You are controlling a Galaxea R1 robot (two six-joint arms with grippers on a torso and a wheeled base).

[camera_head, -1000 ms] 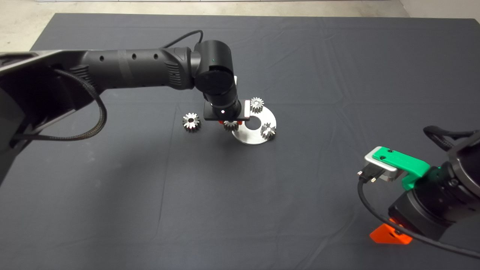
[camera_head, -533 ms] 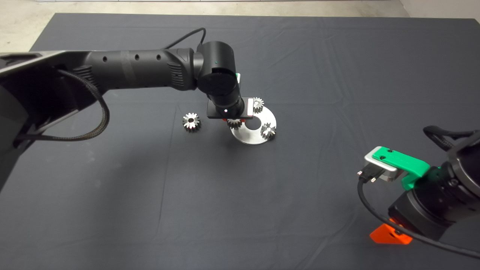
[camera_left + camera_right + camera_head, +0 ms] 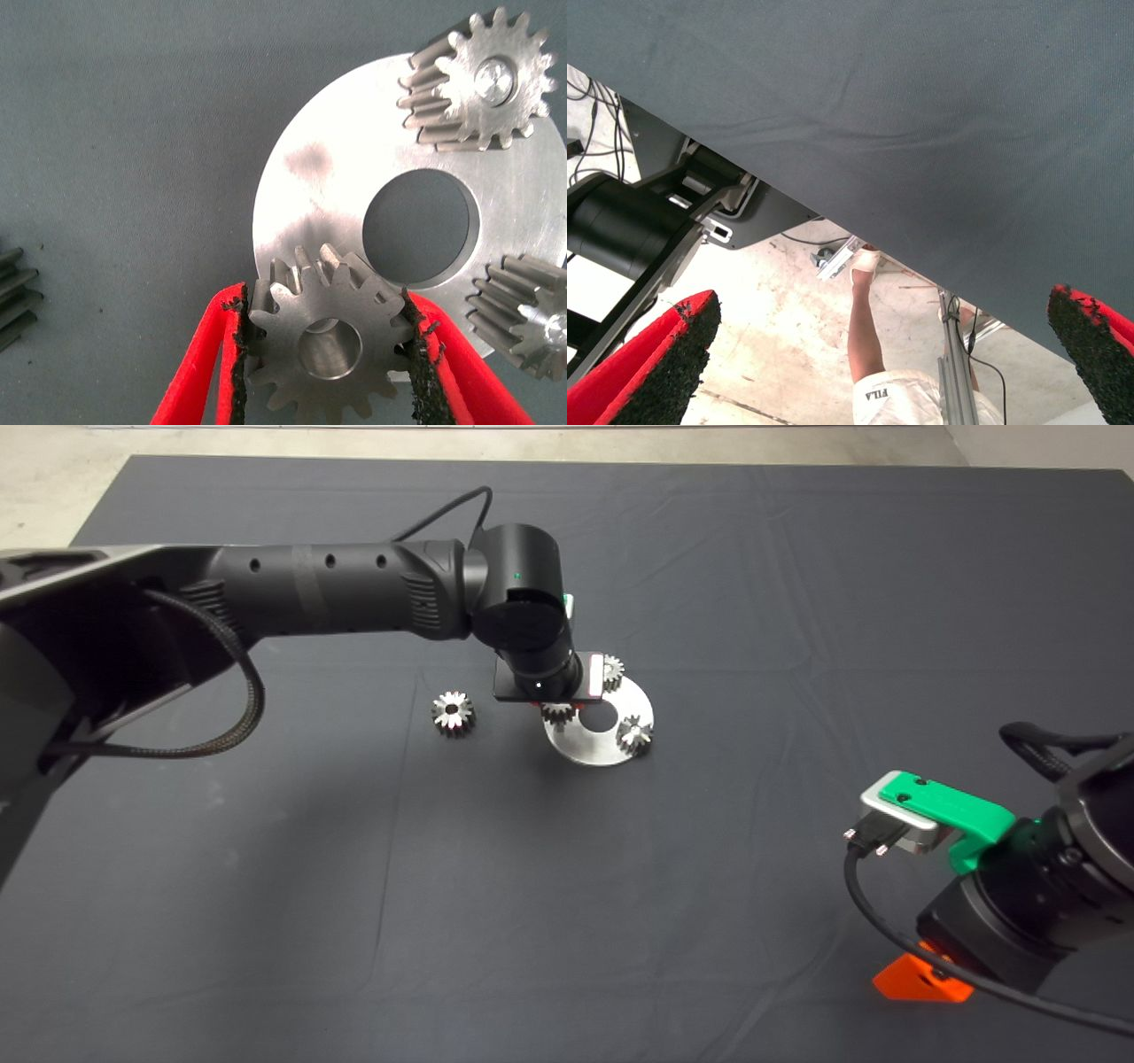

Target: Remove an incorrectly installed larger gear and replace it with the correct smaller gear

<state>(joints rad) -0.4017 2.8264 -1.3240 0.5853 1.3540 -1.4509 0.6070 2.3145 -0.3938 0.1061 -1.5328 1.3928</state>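
Note:
My left gripper (image 3: 326, 305) is shut on the smaller gear (image 3: 372, 354), a bright steel gear with a round centre hole. It hangs over the near-left rim of the round steel plate (image 3: 328, 177), beside the plate's big centre hole. In the head view only part of this gear (image 3: 558, 712) shows under the left wrist. The larger gear (image 3: 453, 713), with tall dark teeth, lies on the mat left of the plate, and its teeth (image 3: 13, 297) show at the edge of the left wrist view. My right gripper (image 3: 883, 323) is parked open at the lower right.
Two more gears (image 3: 611, 671) (image 3: 634, 734) sit on pins on the plate (image 3: 585, 751). Beyond the mat's edge the right wrist view shows the floor, cables, a robot base and a person's leg (image 3: 864, 319).
My left gripper has carried the smaller gear a little to the right and farther back, from the plate's left edge to over the plate. The right arm has not moved.

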